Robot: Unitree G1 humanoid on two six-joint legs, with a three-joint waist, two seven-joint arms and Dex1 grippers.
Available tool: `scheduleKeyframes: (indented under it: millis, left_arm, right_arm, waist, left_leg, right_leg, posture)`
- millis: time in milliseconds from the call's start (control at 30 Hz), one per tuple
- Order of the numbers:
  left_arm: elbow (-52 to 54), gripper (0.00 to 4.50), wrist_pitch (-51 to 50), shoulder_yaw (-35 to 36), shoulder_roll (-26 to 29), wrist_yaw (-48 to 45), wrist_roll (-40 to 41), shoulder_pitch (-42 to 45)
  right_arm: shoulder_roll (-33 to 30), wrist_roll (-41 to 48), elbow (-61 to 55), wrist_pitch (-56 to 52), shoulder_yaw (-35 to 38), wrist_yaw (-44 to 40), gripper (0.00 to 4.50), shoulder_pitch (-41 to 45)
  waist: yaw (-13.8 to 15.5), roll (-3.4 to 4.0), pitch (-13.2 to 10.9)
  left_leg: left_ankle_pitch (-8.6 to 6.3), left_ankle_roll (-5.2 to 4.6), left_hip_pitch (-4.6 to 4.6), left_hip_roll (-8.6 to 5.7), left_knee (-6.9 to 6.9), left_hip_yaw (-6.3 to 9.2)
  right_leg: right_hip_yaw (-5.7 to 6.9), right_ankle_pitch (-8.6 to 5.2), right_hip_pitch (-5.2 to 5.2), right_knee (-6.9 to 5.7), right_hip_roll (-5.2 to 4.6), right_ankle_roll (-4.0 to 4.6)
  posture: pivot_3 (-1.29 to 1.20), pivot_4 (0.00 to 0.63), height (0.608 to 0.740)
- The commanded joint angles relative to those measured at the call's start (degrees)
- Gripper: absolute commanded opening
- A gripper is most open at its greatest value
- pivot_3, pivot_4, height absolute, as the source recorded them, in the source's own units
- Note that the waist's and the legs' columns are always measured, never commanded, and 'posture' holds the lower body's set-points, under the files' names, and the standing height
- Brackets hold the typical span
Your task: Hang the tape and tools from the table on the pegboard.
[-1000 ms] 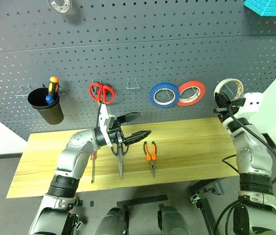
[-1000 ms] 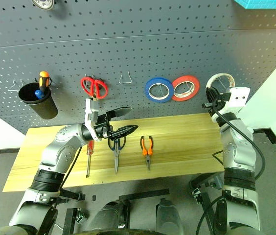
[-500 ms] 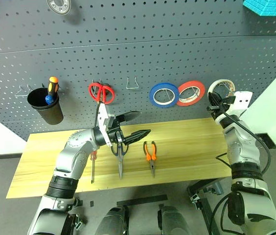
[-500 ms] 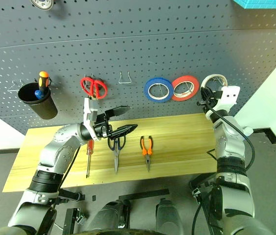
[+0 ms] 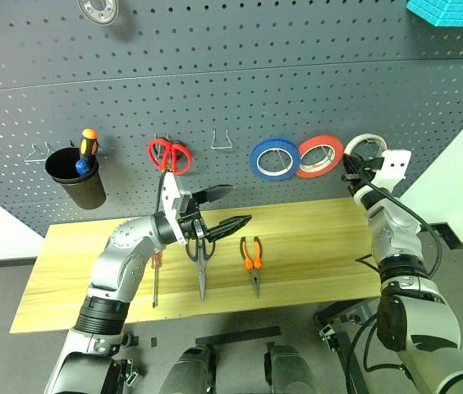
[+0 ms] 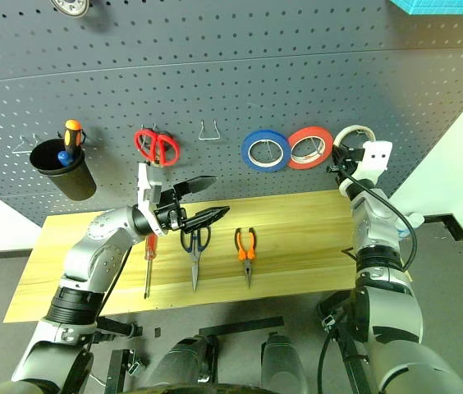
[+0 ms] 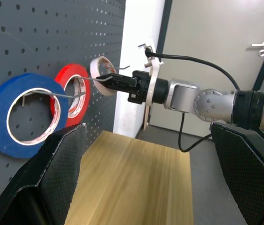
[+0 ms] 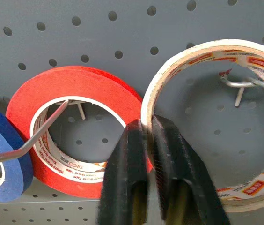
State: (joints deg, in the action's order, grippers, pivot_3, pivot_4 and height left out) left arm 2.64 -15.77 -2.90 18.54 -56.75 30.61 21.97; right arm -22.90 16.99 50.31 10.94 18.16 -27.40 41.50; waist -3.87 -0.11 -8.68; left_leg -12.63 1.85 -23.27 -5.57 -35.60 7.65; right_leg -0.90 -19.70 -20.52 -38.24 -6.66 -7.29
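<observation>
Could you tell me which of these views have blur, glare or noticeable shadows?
Left wrist view: the near fingers are large and soft, while the blue roll is sharp. Right wrist view: the fingers blur at the bottom edge. Head views: even light, no glare, faint shadow under the cup.

table [image 5: 314,246], screwdriver [image 5: 156,279], scissors [image 5: 201,263], pliers [image 5: 253,259]

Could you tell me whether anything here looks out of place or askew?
Nothing looks damaged or spilled. The red-handled screwdriver, dark-handled scissors and pliers lie on the table rather than on the pegboard. The whitish tape is at its hook, pinched by the right hand.
</observation>
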Motion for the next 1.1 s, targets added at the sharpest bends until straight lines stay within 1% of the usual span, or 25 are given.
scheduleKeyframes:
  millis: [33, 300, 333, 467, 700, 933, 1100]
  left_arm:
    - [2.23, 4.42, 0.34, 1.20, 0.39, 0.39, 0.73, -0.12]
    - [2.09, 4.42, 0.29, 1.04, 0.37, 0.47, 0.70, 0.02]
    - [2.01, 4.42, 0.31, 1.05, 0.47, 0.37, 0.65, 0.00]
    - [1.99, 4.42, 0.25, 1.30, 1.31, -0.19, 0.65, -0.44]
    - [2.89, 4.42, -0.16, 1.37, 2.96, -0.79, 0.88, -2.09]
    - [3.78, 4.42, -0.64, 1.16, 5.03, -1.61, 0.51, -4.44]
    - [4.50, 4.42, -1.52, 2.16, 7.99, -2.66, 0.89, -6.74]
  right_arm:
    - [-0.94, -0.39, 0.37, 1.59, 0.17, -0.19, 1.70, 2.23]
    - [-1.31, -1.47, 1.03, 1.76, -0.14, 0.25, 4.36, 2.18]
    - [-1.34, -1.44, 0.65, 1.46, -0.21, -0.03, 4.47, 1.96]
    - [-1.49, -1.06, -2.01, -0.25, -0.60, -1.15, 4.47, 0.61]
    - [-1.75, -0.35, -10.42, -4.75, -0.85, -1.27, 4.47, -3.77]
    - [-2.40, 1.06, -23.87, -13.02, -0.56, -0.80, 4.47, -11.01]
    - [-3.05, 2.85, -35.29, -21.32, -0.52, -0.35, 4.47, -17.14]
  waist:
    - [0.03, 0.00, 0.00]
    - [0.00, 0.00, 0.00]
    - [-0.01, 0.00, 0.00]
    - [-0.02, 0.00, 0.00]
    - [0.10, 0.00, 0.00]
    - [0.55, 0.00, 0.00]
    - [0.83, 0.01, 0.00]
  left_leg:
    - [0.00, 0.00, 0.00, 0.00, -0.01, 0.00]
    - [0.00, 0.00, 0.00, 0.00, -0.03, 0.00]
    - [0.00, 0.00, 0.00, 0.00, -0.03, 0.00]
    - [0.00, 0.00, 0.00, 0.00, -0.04, 0.00]
    - [-0.01, -0.01, -0.01, 0.00, -0.05, 0.00]
    - [-0.13, -0.22, -0.01, 0.01, -0.05, 0.01]
    - [-0.14, -0.24, -0.01, 0.01, -0.03, 0.01]
  right_leg:
    - [0.00, 0.00, 0.00, 0.00, 0.00, 0.00]
    - [0.00, 0.00, 0.01, 0.00, 0.00, 0.00]
    - [0.00, 0.00, 0.01, 0.00, 0.00, 0.00]
    - [0.00, 0.00, 0.01, -0.01, 0.00, 0.00]
    - [-0.01, 0.00, 0.01, -0.01, 0.00, 0.00]
    - [-0.02, 0.00, -0.01, -0.02, 0.00, 0.00]
    - [-0.05, 0.00, -0.03, -0.03, 0.00, 0.00]
  posture:
    - [0.00, 0.119, 0.738]
    - [0.00, 0.121, 0.738]
    - [0.00, 0.122, 0.738]
    - [-0.01, 0.124, 0.738]
    - [-0.01, 0.125, 0.738]
    - [-0.01, 0.130, 0.738]
    - [-0.02, 0.130, 0.738]
